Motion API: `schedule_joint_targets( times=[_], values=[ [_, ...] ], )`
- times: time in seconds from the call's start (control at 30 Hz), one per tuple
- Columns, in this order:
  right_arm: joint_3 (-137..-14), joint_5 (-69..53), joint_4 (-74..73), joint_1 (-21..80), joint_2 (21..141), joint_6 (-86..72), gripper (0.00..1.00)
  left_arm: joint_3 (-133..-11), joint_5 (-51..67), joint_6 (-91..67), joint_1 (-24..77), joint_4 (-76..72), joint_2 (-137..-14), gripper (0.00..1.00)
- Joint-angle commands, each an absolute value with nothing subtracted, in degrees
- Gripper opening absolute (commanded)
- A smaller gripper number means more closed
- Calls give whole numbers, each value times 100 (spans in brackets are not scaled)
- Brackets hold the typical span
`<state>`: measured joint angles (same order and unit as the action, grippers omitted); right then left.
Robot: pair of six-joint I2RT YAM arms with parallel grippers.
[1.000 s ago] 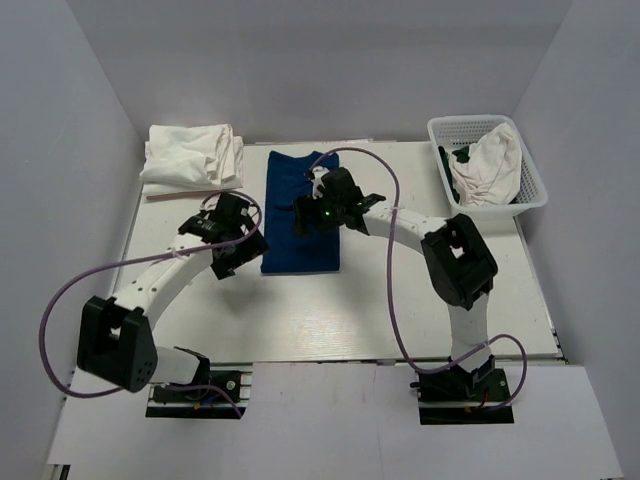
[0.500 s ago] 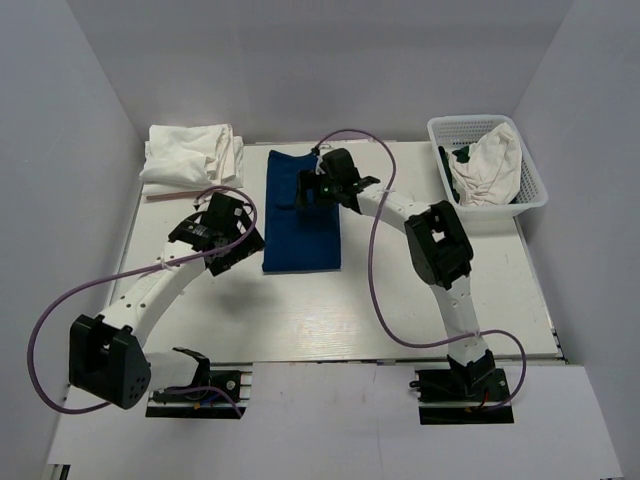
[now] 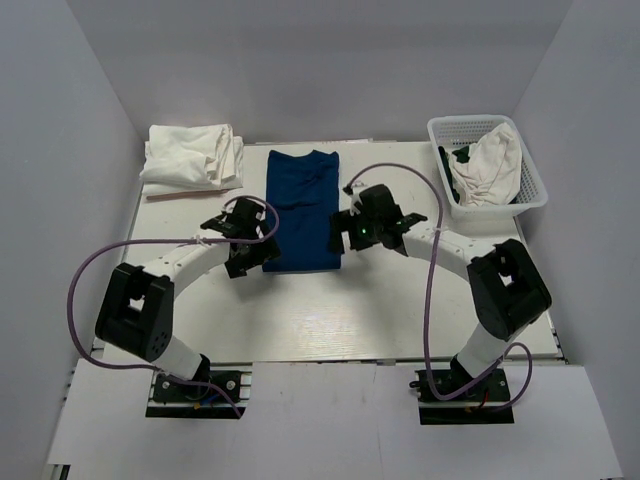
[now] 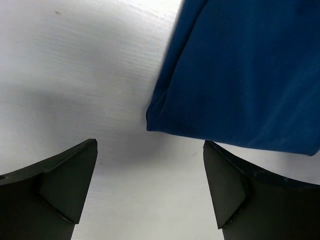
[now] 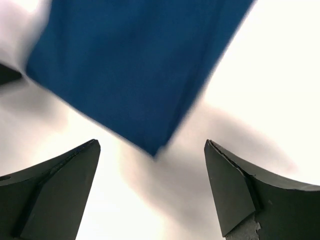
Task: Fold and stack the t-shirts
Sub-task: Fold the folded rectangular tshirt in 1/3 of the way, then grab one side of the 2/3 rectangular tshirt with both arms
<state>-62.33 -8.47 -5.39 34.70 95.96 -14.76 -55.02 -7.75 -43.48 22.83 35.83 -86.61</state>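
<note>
- Bench (image 3: 350,310): three lots of cloth on it, so the job looks roughly midway.
- Navy t-shirt (image 3: 303,208): lies flat at bench centre, folded lengthwise into a narrow strip. No print shows. The cross fold looks not yet done, and it is not stacked.
- White t-shirts (image 3: 192,158): folded pile at the far-left corner, well apart from the navy one. Looks like the finished stack, count unclear.
- Basket (image 3: 500,208): far right, with a crumpled white tee (image 3: 490,163) inside, unfolded. Something dark is beside it, can't tell what.
- Arms: both reach inward and low over the bench, flanking the near end of the navy strip, left arm on its left side, right arm on its right.
- Left end effector (image 4: 150,150): fingers spread wide, nothing pinched. The near-left corner of the navy t-shirt (image 4: 240,75) sits just ahead of the gap.
- Right end effector (image 5: 151,147): fingers also spread, empty. The near-right corner of the navy t-shirt (image 5: 135,65) lies just ahead of the gap, view blurred.
- Judgement: set up for a two-corner pickup of the near hem.
</note>
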Motion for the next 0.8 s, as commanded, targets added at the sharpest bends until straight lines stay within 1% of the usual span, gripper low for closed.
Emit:
schedule_joint_targets(
  times=[0.0,0.1,0.13,0.23,0.27,0.43,0.67,0.77],
  values=[
    [-5810,-1203,-756,3516,9615,-1187,90,-5265,-405,-4263,2312,2981,-8657,95],
    [-5766,-1283,-791,3516,9729,-1151,90,-5125,-229,-4210,2312,2673,-8657,87],
    [-5766,-1327,-808,3507,9799,-1125,90,-5054,-229,-4210,2312,2672,-8727,80],
    [-5897,-1502,-888,3516,9966,-1073,90,-4896,-229,-4341,2312,2672,-8780,66],
    [-5906,-1555,-888,3524,10002,-1046,90,-4730,-307,-4403,2312,2672,-8780,63],
    [-6020,-1512,-1099,3603,10256,-703,90,-4360,-308,-4403,2232,2189,-8728,63],
    [-6135,-1468,-1142,3700,10485,-712,90,-4518,-88,-4456,2232,2057,-8895,61],
    [-6223,-1433,-1230,3718,10538,-712,89,-4386,62,-4403,2232,2057,-8597,61]
  ],
)
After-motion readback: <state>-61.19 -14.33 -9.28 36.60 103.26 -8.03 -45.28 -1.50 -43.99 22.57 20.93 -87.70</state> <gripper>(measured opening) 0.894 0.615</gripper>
